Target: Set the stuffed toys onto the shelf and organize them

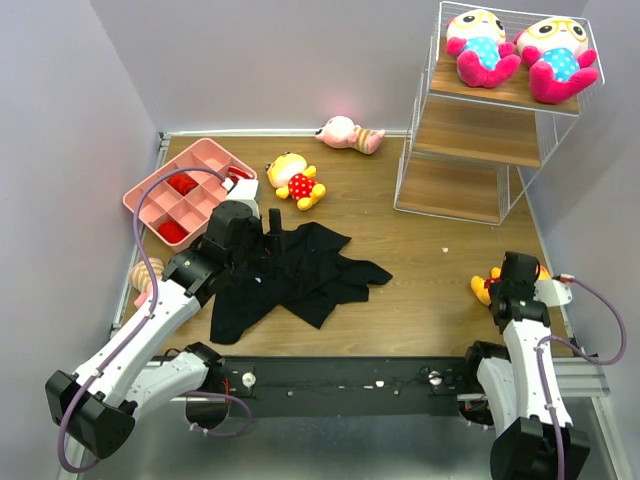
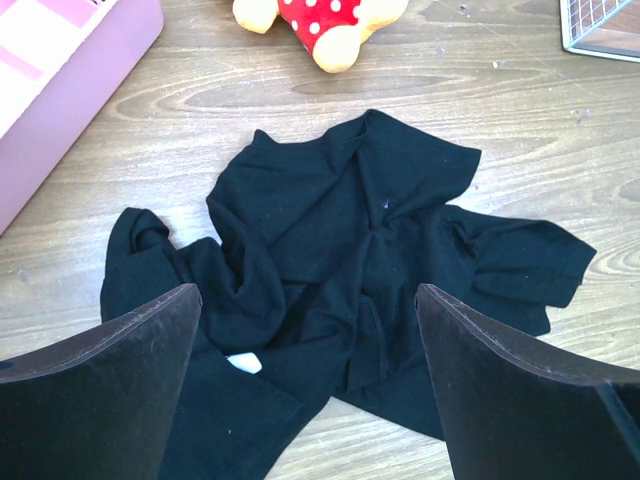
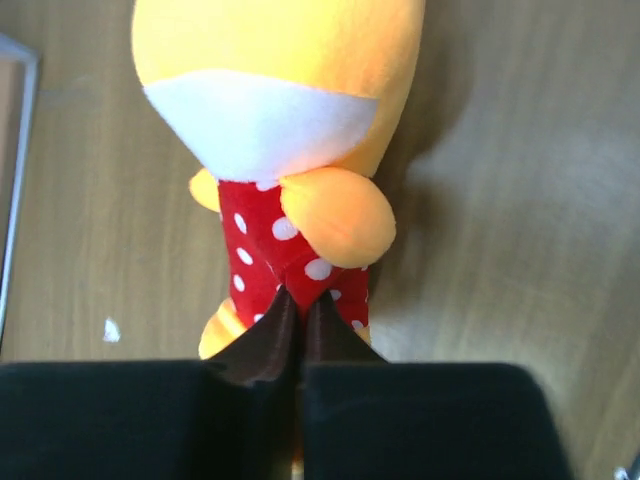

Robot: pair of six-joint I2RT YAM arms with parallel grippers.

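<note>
The shelf (image 1: 475,132) stands at the far right, with two blue-bodied stuffed toys (image 1: 480,47) (image 1: 556,58) lying on its top tier. My right gripper (image 3: 300,300) is shut on the red dotted body of a yellow-orange toy (image 3: 280,120) low over the table at the near right (image 1: 484,287). A second yellow-orange toy (image 1: 296,181) lies mid-table and also shows in the left wrist view (image 2: 320,22). A pale pink toy (image 1: 350,133) lies at the back edge. Another toy (image 1: 148,276) peeks out behind my left arm. My left gripper (image 2: 305,330) is open and empty above the black garment (image 2: 350,250).
The black garment (image 1: 290,275) is spread over the table's middle. A pink compartment tray (image 1: 185,195) with red items sits at the back left, its edge in the left wrist view (image 2: 60,80). The shelf's wire corner (image 2: 600,28) shows at the upper right there.
</note>
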